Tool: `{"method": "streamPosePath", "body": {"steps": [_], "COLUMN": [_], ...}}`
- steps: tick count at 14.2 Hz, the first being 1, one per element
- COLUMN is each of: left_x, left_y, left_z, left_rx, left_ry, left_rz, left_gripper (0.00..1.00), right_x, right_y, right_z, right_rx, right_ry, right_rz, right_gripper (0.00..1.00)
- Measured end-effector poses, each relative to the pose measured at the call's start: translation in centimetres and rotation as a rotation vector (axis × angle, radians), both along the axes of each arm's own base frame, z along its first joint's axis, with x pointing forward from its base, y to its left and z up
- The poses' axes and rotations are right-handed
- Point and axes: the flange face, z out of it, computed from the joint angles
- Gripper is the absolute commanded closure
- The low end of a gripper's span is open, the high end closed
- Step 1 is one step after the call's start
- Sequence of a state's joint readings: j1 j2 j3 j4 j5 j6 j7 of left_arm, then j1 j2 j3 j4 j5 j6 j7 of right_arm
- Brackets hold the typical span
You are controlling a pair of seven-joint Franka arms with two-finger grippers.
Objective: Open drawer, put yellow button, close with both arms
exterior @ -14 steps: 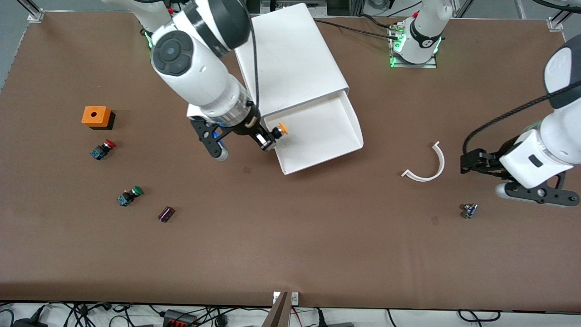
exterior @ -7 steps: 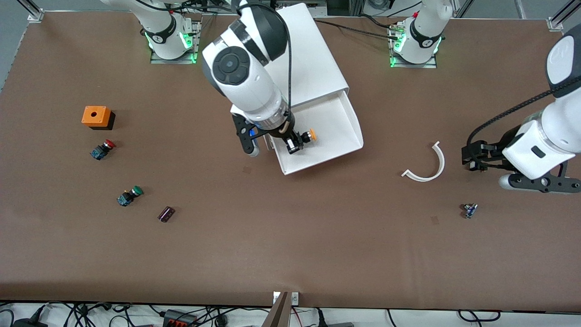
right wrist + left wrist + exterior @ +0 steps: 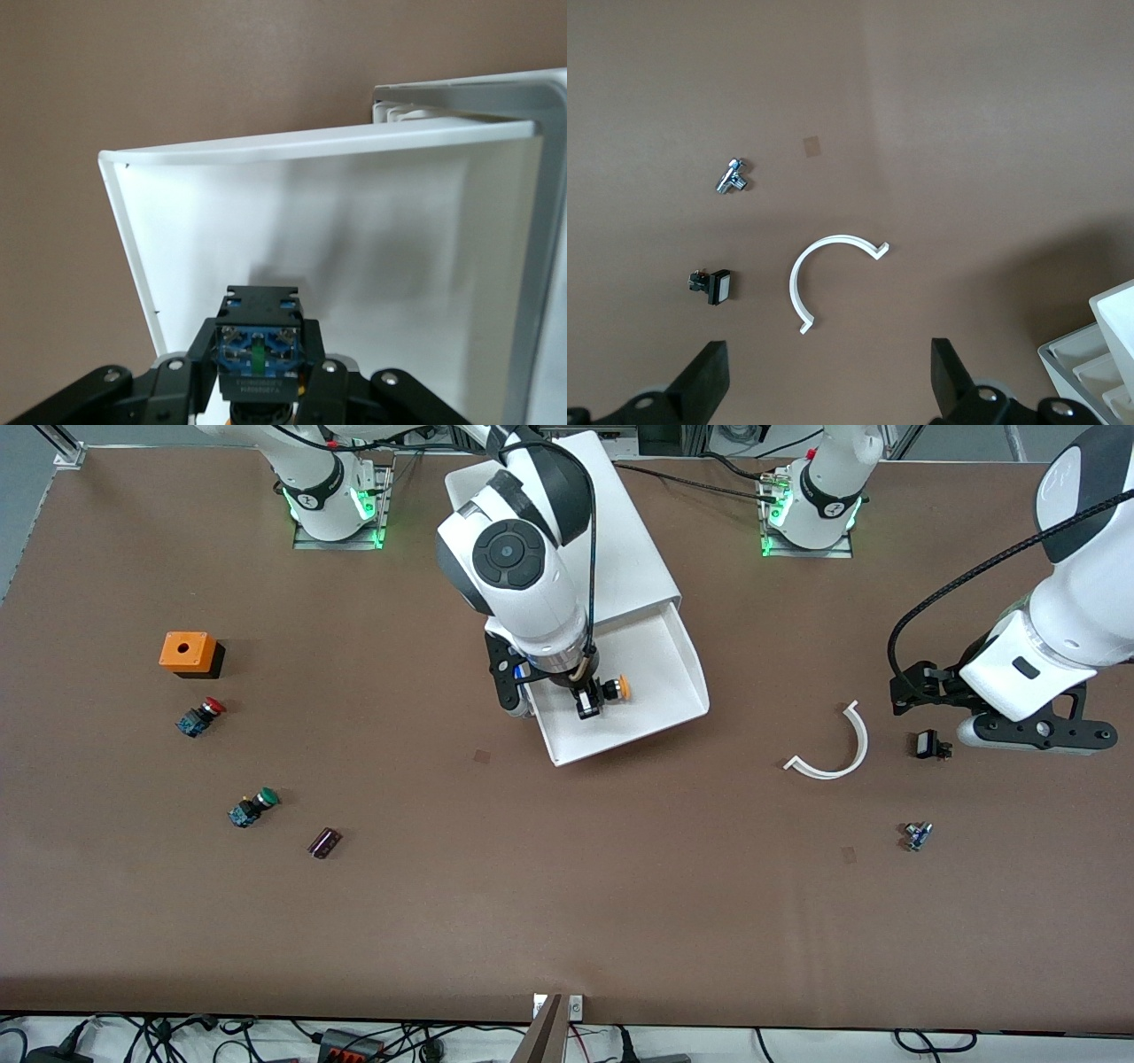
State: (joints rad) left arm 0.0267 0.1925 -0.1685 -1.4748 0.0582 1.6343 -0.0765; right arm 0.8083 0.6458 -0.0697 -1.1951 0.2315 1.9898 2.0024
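Observation:
The white cabinet (image 3: 567,531) stands between the arms' bases with its topmost drawer (image 3: 660,660) pulled out toward the front camera. My right gripper (image 3: 595,695) hangs over the inside of that drawer, shut on the yellow button (image 3: 623,687), whose orange-yellow cap points toward the left arm's end. In the right wrist view the button's blue-and-black body (image 3: 260,341) sits clamped between the jaws of the right gripper (image 3: 260,356), above the drawer's white floor (image 3: 372,221). My left gripper (image 3: 908,689) hovers open and holding nothing over bare table at the left arm's end; its black fingertips (image 3: 704,381) stand wide apart.
A white curved strip (image 3: 833,751), a small black part (image 3: 928,744) and a metal fitting (image 3: 917,835) lie near the left gripper. At the right arm's end are an orange box (image 3: 188,653), a red-capped button (image 3: 201,716), a green-capped button (image 3: 253,807) and a dark purple piece (image 3: 324,842).
My right gripper carried the yellow button from the drawer's edge to over its inside. The left arm drew back toward its base, uncovering the small black part.

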Motion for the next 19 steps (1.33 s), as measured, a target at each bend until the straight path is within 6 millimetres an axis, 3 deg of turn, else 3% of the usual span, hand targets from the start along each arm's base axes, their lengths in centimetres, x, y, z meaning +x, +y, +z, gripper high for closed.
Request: {"method": "streamPosePath", "body": {"steps": [7,8,9,10,15,19], "left_x": [0.0,0.0,0.0,0.0,0.0,0.0], "left_y": [0.0,0.0,0.0,0.0,-0.1,-0.2], "left_z": [-0.3,-0.3,-0.3,-0.3,-0.3,-0.3], "left_rx": [0.0,0.0,0.0,0.0,-0.011,-0.015], "left_ry": [0.0,0.0,0.0,0.0,0.001,0.002], "left_rz": [0.01,0.011,0.012,0.013,0.016,0.019], "left_gripper": [0.0,0.0,0.0,0.0,0.0,0.0], "right_x": [-0.7,-1.1,-1.5,-1.6,-1.2,1.0], "right_y": [0.5,0.9,1.2,1.3,0.6,-2.7], "right_z": [-2.2,-2.5,-2.7,-2.7,-1.2,1.9], "right_rx": [-0.03,-0.034,-0.036,-0.037,-0.04,-0.056], "right_ry": [0.037,0.042,0.044,0.045,0.041,0.0], "right_rz": [-0.019,-0.014,-0.012,-0.012,-0.03,-0.063], "right_gripper": [0.97,0.79,0.18,0.0,0.0,0.0]}}
